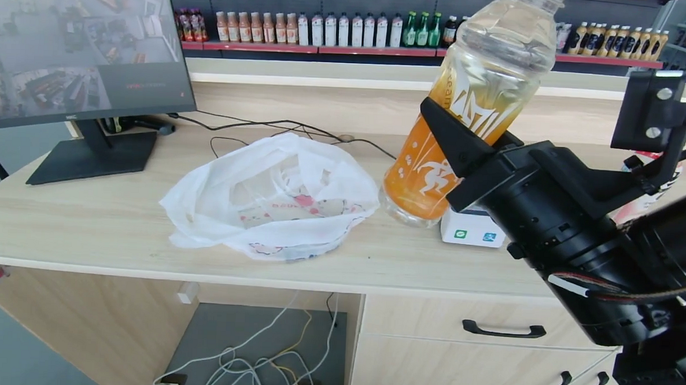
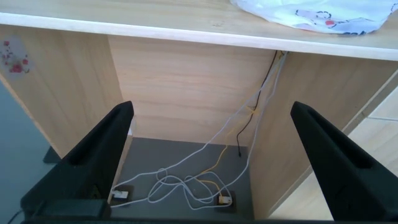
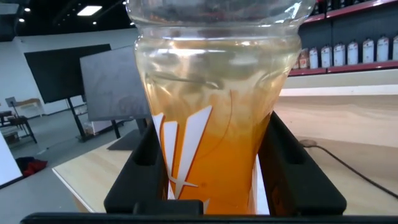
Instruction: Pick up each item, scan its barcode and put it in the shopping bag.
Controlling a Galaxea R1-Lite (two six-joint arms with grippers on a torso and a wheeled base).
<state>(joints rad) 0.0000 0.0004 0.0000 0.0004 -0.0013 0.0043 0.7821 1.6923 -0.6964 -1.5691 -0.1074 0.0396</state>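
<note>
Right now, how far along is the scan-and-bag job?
Done: unclear. The shopping bag lies open on the counter, and its contents are hard to tell. In hand: the right tool grips the orange drink bottle, tilted, by the white scanner. Left: bagging that bottle, and probably the red-and-white item behind the right arm. The left tool is open in front of the counter edge.

A pale wooden bench (image 1: 87, 222) runs beneath the right end effector (image 1: 478, 137). Beyond the end effector, a red shelf (image 1: 378, 51) along the dark back wall carries rows of drinks. Well to its left a monitor (image 1: 77, 42) stands on the bench. Below it are black-handled drawers (image 1: 488, 320) and loose cables (image 1: 255, 356) on grey floor (image 1: 209, 331).
</note>
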